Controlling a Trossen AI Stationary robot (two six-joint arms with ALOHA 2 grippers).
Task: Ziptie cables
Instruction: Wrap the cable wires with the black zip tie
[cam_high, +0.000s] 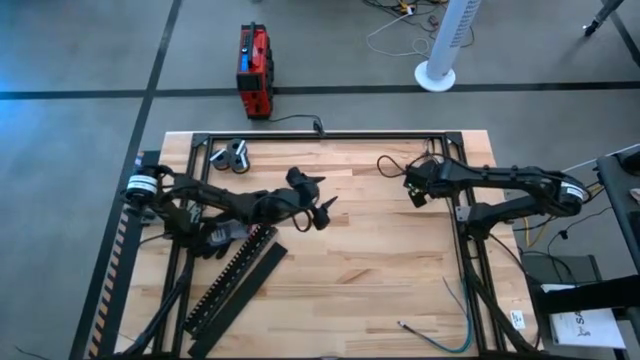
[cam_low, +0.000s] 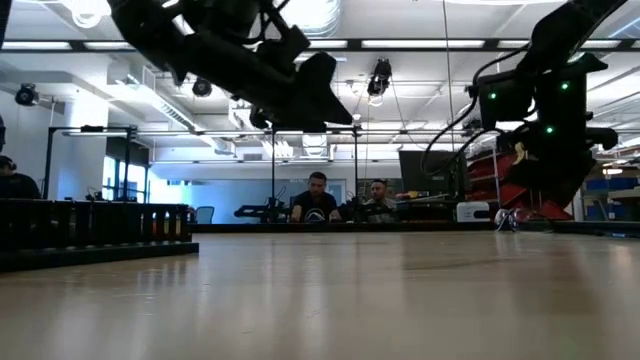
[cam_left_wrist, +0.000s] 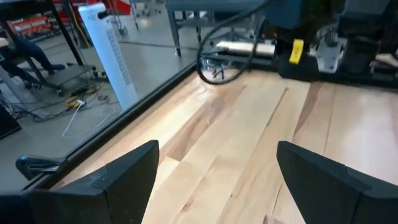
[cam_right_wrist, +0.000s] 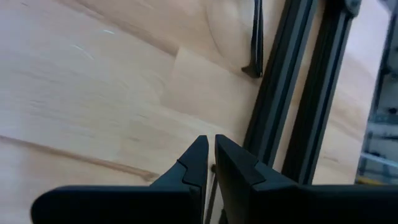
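Left gripper (cam_high: 318, 200) over table middle, fingers (cam_left_wrist: 127, 171) spread wide, nothing between them, raised clear of wood in low view. Right gripper (cam_right_wrist: 210, 163) near table's far right, beside black frame rail (cam_right_wrist: 283, 93); fingers nearly together, thin gap, holding nothing. Cables (cam_high: 455, 318) lie at near right corner of table (cam_high: 360, 260), blue-green strands curving, well apart from both grippers. Comb-toothed duct (cam_high: 232, 275) and its lid lie near left, below left arm.
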